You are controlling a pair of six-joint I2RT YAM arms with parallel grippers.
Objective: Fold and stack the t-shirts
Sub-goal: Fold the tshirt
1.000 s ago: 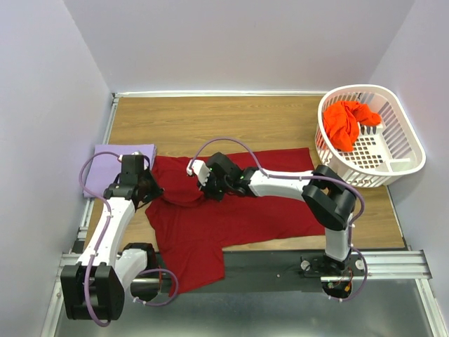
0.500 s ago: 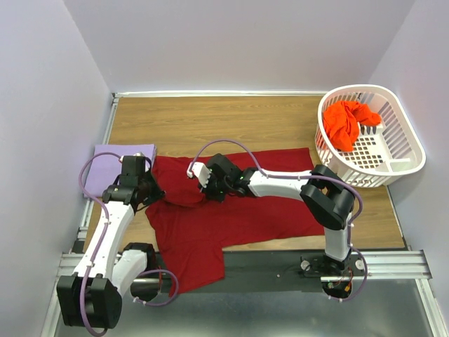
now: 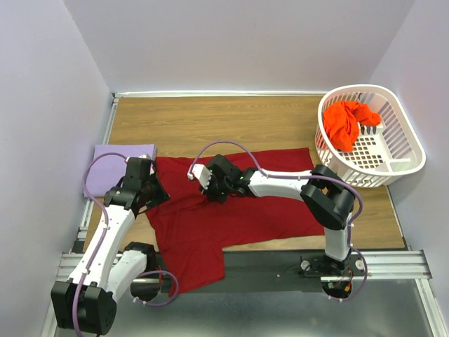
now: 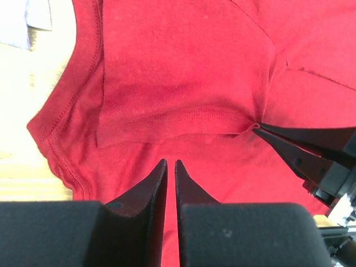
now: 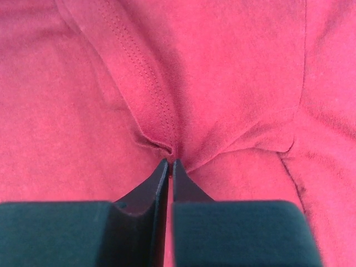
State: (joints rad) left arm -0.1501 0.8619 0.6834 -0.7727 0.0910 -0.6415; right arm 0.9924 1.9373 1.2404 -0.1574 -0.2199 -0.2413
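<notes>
The dark red t-shirt (image 3: 245, 210) lies spread across the near middle of the table, one part hanging over the front edge. Its left sleeve (image 4: 178, 94) is folded inward and lies flat. My left gripper (image 3: 160, 196) (image 4: 171, 162) hovers over the shirt's left edge, its jaws a narrow slit apart with nothing between them. My right gripper (image 3: 209, 191) (image 5: 170, 161) is pressed down on the shirt, its tips pinching a puckered fold beside a stitched hem. The lavender t-shirt (image 3: 116, 158) lies folded at the far left. The orange-red t-shirt (image 3: 347, 123) is crumpled in the basket.
The white lattice laundry basket (image 3: 396, 151) stands at the right back corner. Bare wood (image 3: 210, 123) lies behind the dark red shirt. The right gripper's fingers (image 4: 295, 156) show at the right of the left wrist view, close to my left gripper.
The raised bulge of red cloth between the two grippers has settled flat. My left gripper has let go, opened slightly and shifted a little right and nearer. The right arm has hardly moved.
</notes>
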